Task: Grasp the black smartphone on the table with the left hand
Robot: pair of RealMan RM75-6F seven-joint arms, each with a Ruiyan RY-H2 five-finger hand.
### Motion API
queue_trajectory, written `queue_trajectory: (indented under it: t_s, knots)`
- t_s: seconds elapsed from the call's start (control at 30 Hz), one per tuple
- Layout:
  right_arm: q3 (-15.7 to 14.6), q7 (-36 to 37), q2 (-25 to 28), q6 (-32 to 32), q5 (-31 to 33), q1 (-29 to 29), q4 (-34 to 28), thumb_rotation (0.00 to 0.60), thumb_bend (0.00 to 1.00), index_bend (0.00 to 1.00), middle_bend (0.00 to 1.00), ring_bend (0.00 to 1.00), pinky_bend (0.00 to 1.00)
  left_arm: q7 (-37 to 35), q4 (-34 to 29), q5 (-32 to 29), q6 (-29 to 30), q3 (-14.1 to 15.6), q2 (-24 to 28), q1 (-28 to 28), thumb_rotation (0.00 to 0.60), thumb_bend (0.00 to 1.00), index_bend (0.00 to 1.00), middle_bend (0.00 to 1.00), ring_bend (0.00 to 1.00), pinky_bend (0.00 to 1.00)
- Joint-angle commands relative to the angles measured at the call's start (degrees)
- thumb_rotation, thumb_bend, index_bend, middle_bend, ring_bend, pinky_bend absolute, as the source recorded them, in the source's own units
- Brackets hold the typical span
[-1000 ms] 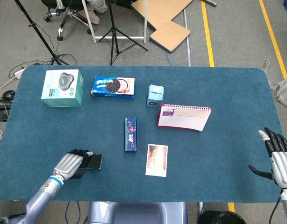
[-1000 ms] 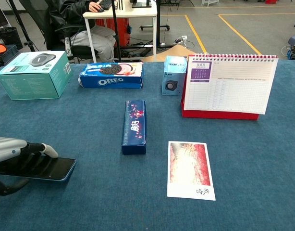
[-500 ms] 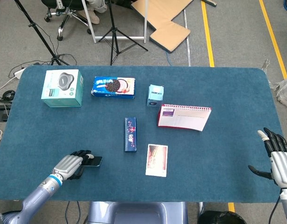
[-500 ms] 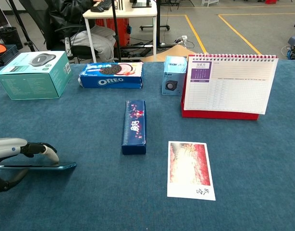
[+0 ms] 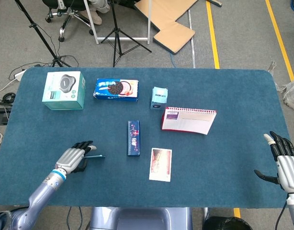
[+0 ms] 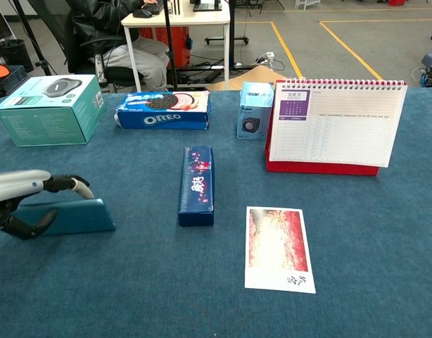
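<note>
The black smartphone [image 5: 98,156] shows only as a thin edge-on sliver in the head view. In the chest view the smartphone [image 6: 75,216] is tipped up on its long side, showing a teal-blue face. My left hand [image 5: 74,158] grips its left end near the table's front left; in the chest view the left hand [image 6: 22,198] has fingers curled over the top edge and the thumb below. My right hand [image 5: 286,165] hovers at the table's front right edge, fingers spread, holding nothing. It is outside the chest view.
A narrow dark blue box [image 5: 133,138] lies just right of the phone, with a photo card [image 5: 161,164] beside it. Further back stand a teal box [image 5: 64,90], an Oreo box [image 5: 116,89], a small blue box [image 5: 159,97] and a desk calendar [image 5: 188,120].
The phone went from being held roughly level in my left hand to tipped up on its edge in the hand's grip. The hand has shifted slightly away from the front edge. The right hand is still.
</note>
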Motion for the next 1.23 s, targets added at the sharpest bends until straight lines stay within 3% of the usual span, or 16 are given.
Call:
queue_trajectory:
  t_s: [0.03,0.17,0.27,0.37,0.5,0.6,0.7,0.9,1.13,1.23]
  knots:
    - [0.0,-0.1,-0.1,-0.1,0.1,0.0,0.0,0.600,0.00,0.08,0.00,0.00,0.00,0.8,4.1,-0.8,1.6,-1.7,-2.6,-1.2,0.600,0.79,0.17,0.00,0.00,0.05]
    - [0.0,-0.3,-0.2,-0.4,0.2,0.1,0.2,0.600,0.00,0.08,0.00,0.00,0.00,1.0,8.5,-2.2,1.7,-3.1,-4.6,-2.5,0.600,0.79,0.17,0.00,0.00,0.05]
    - [0.1,-0.3,-0.3,-0.6,0.6,0.2,0.3,0.600,0.00,0.08,0.00,0.00,0.00,-0.5,11.9,-2.6,1.8,-3.7,-5.9,-2.6,0.600,0.76,0.06,0.00,0.00,0.02]
    - [0.1,-0.1,-0.2,-0.6,0.7,0.2,0.4,0.600,0.00,0.08,0.00,0.00,0.00,-2.8,12.8,-0.4,3.6,-3.9,-5.8,-1.8,0.600,0.57,0.00,0.00,0.00,0.00]
    - [0.1,0.1,-0.1,-0.6,0.7,0.2,0.4,0.600,0.00,0.08,0.00,0.00,0.00,-5.4,13.2,2.5,6.4,-4.1,-5.3,-0.6,0.600,0.20,0.00,0.00,0.00,0.00]
    - [0.1,0.4,0.0,-0.4,0.5,0.1,0.3,0.600,0.00,0.08,0.00,0.00,0.00,-7.9,13.1,6.1,11.0,-4.3,-3.7,1.2,0.600,0.06,0.00,0.00,0.00,0.00]
    - [0.0,0.6,0.0,-0.3,0.2,0.1,0.1,0.600,0.00,0.08,0.00,0.00,0.00,-9.7,11.1,10.6,17.1,-3.5,-0.1,4.2,0.600,0.02,0.00,0.00,0.00,0.00]
    - [-0.1,0.7,-0.1,-0.5,0.3,0.1,0.2,0.600,0.00,0.08,0.00,0.00,0.00,-10.7,7.0,16.2,23.4,0.2,7.0,9.4,0.600,0.01,0.00,0.00,0.00,0.00]
    - [-0.1,0.8,0.0,0.1,-0.2,-0.1,-0.1,0.600,0.00,0.08,0.00,0.00,0.00,-12.9,5.7,20.7,27.8,4.5,11.4,14.7,0.600,0.01,0.00,0.00,0.00,0.00]
    - [-0.1,0.9,0.1,0.2,-0.4,-0.1,-0.2,0.600,0.00,0.08,0.00,0.00,0.00,-12.8,5.6,21.3,29.0,4.9,12.0,16.0,0.600,0.01,0.00,0.00,0.00,0.00]
